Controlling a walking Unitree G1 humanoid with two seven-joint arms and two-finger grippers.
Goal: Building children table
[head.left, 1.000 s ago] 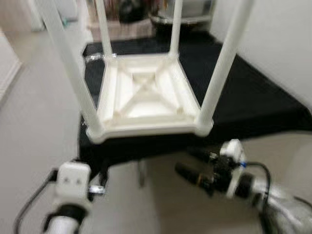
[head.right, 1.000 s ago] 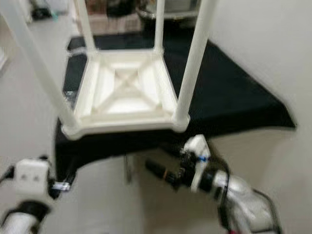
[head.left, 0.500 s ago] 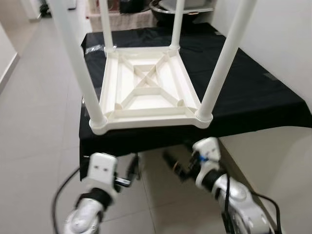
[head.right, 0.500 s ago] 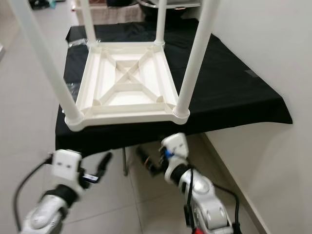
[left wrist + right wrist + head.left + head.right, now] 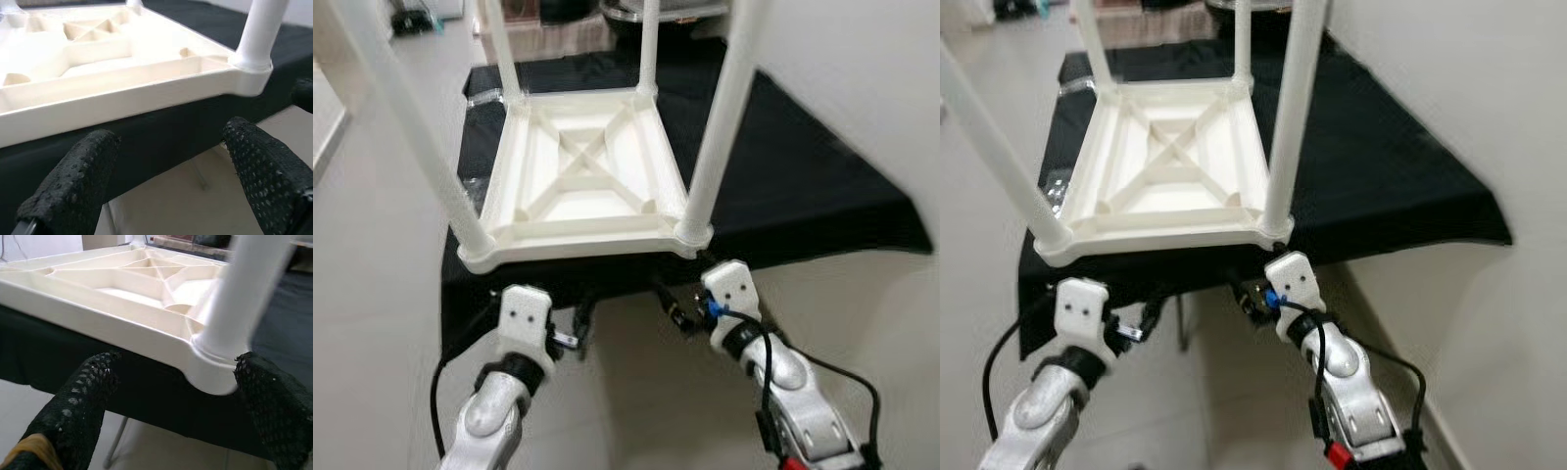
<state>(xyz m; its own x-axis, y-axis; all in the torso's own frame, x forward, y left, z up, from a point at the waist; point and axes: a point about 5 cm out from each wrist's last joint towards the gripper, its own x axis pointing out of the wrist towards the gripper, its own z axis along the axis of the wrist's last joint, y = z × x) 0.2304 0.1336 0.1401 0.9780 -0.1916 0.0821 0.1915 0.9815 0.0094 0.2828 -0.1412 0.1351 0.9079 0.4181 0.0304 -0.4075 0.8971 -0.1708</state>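
The white children's table (image 5: 578,186) lies upside down in the middle of the frame, its four legs (image 5: 720,113) pointing up, resting on the black-draped worktop (image 5: 803,186) with its near edge right at the worktop's front lip. Both grippers sit low, just under that edge: the left gripper (image 5: 166,176) at lower left with fingers (image 5: 73,181) spread wide and empty, the right gripper (image 5: 171,406) at lower centre, fingers (image 5: 78,401) also apart, lined up beneath the near right corner socket (nothing clamped yet).

The risk, as I read it: a push upward from below could tip the table back or skid it along the loose black cloth. The tall legs make it top-heavy for a lift, and a finger catching the cloth's hanging hem would drag the whole lot.
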